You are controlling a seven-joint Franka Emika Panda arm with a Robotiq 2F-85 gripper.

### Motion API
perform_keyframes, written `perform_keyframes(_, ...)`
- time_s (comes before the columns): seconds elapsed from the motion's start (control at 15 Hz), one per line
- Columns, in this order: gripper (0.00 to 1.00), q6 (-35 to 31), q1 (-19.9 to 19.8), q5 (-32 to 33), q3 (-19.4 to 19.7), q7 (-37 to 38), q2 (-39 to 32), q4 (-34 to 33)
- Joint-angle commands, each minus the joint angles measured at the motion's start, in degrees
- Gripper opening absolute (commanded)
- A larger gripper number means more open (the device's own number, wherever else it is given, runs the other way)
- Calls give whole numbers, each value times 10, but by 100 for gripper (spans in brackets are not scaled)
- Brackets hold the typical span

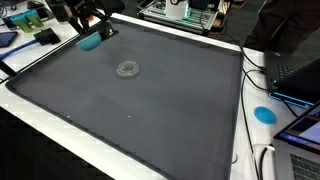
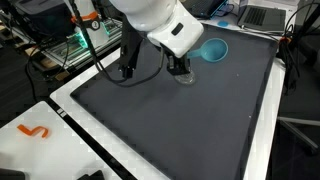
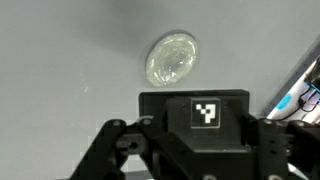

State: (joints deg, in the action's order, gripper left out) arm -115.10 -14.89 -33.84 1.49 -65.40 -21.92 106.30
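Observation:
A clear round glass dish (image 1: 127,69) lies on the dark grey mat (image 1: 150,110); the wrist view looks down on the glass dish (image 3: 171,58) just ahead of the gripper's black housing (image 3: 205,115) with its square marker. A blue bowl (image 1: 90,41) is held in my gripper near the mat's far corner, and the blue bowl (image 2: 213,49) also shows beside the arm. My gripper (image 1: 97,28) hangs above the mat to one side of the dish. Its fingertips are out of the wrist view, and the blue bowl is held between them.
A white table border (image 1: 60,120) frames the mat. A laptop (image 1: 300,75), cables and a blue disc (image 1: 264,113) lie off one side. An orange object (image 2: 35,131) rests on the white corner. Electronics clutter the benches behind.

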Motion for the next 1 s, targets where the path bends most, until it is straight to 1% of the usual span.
perform_keyframes(0.0, 31, -49, 17, 30, 2, 1, 38, 55)
perform_keyframes(0.6, 31, -101, 46, 87, -4, 21, 78, 110)
perform_keyframes(0.93, 31, -119, 64, 120, -4, 56, 102, 133)
